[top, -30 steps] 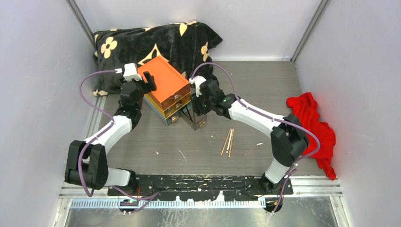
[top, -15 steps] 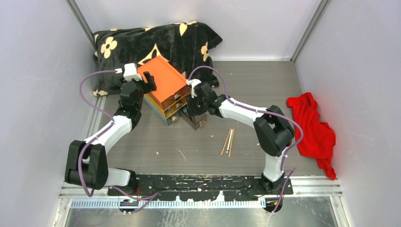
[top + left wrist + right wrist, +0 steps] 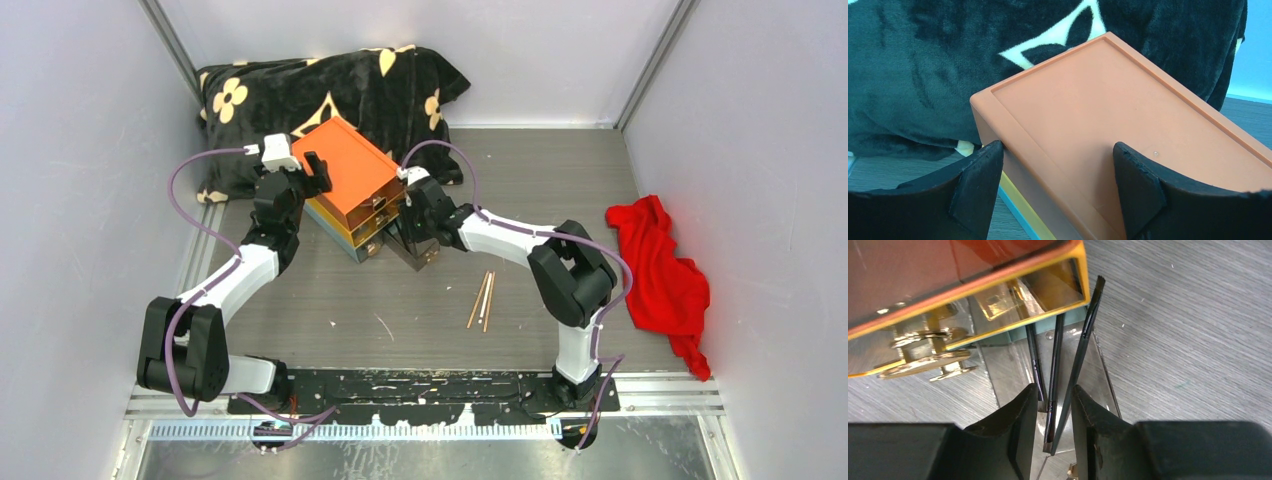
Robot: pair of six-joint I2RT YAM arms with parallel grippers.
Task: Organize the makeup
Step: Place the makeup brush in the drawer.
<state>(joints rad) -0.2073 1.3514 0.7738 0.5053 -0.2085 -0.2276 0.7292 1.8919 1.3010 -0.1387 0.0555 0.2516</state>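
Jaws of the left gripper are clamped across a corner of the orange-topped drawer box (black floral blanket behind it). Just right of the box, the right gripper stands with jaws narrowed about thin black brushes lying in the pulled-out clear drawer; whether they pinch cannot be told. Tan brushes lie loose on the table, well apart from the red cloth.

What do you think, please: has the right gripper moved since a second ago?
Yes. The right gripper has shifted slightly left, toward the orange-topped drawer box, while its elbow has drawn away from the red cloth.
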